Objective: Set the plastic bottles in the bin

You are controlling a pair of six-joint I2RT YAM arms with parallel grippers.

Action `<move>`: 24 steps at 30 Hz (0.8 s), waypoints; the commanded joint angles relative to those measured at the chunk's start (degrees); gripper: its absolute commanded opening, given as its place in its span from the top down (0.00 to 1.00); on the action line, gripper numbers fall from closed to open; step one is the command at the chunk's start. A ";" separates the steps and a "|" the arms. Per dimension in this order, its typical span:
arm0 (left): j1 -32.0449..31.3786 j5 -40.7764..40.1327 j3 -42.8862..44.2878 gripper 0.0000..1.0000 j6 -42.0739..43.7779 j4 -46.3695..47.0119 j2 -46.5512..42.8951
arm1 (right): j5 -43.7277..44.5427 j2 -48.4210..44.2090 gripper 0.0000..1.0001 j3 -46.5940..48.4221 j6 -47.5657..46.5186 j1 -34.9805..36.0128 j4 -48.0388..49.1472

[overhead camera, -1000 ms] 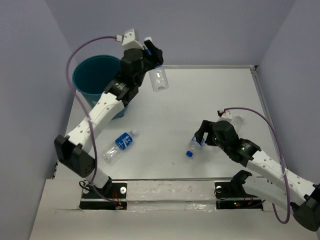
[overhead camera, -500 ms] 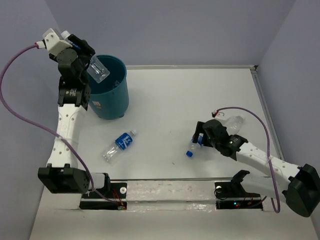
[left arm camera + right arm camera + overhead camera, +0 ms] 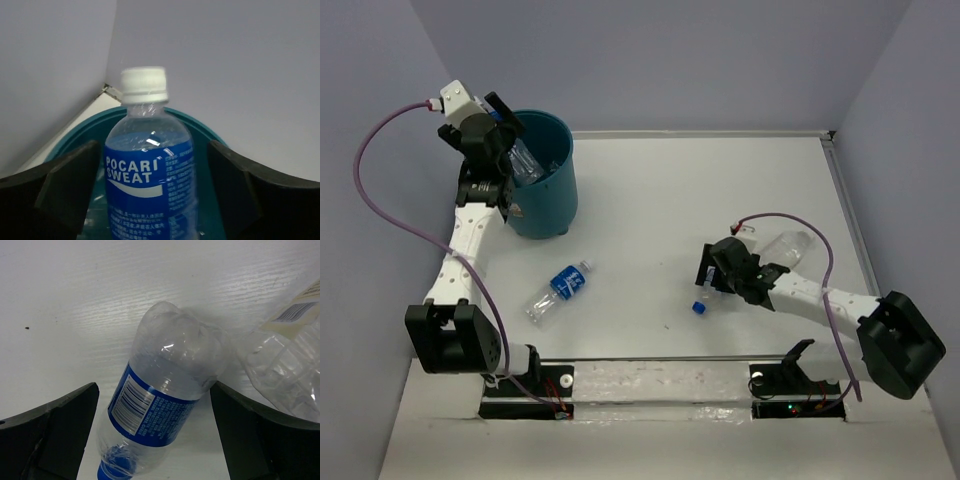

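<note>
Noted left gripper over the bin, spread wide, with gaps on both sides of the white-capped bottle; not clamped, bottle body above the bin mouth, cap pointing away from the wrist. Found right gripper low at the table, also wide, straddling the blue-capped bottle lying flat. Judged the key relation here: long axis cap-near, base-far, slightly slanted between the fingers, good for a squeeze across the body. Spotted clear bottle just beside its base, maybe touching; snag risk. Logged another labelled bottle lying nearer the left arm, well apart.
</note>
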 commanded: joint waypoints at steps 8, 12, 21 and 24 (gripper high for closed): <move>-2.44 8.63 -0.28 0.01 -3.81 2.98 -11.22 | 1.48 1.05 0.38 0.76 0.41 0.87 6.48; -5.96 13.11 -4.49 0.01 -5.31 3.24 -20.36 | -0.35 -4.75 0.38 3.91 -3.46 2.81 6.66; -7.20 22.09 -13.03 0.01 -3.65 0.96 -45.83 | -4.93 0.06 0.38 26.84 -14.45 6.33 13.60; -7.20 22.88 -13.47 0.01 -2.77 0.78 -51.65 | -7.82 7.09 0.38 37.21 -16.47 6.86 17.90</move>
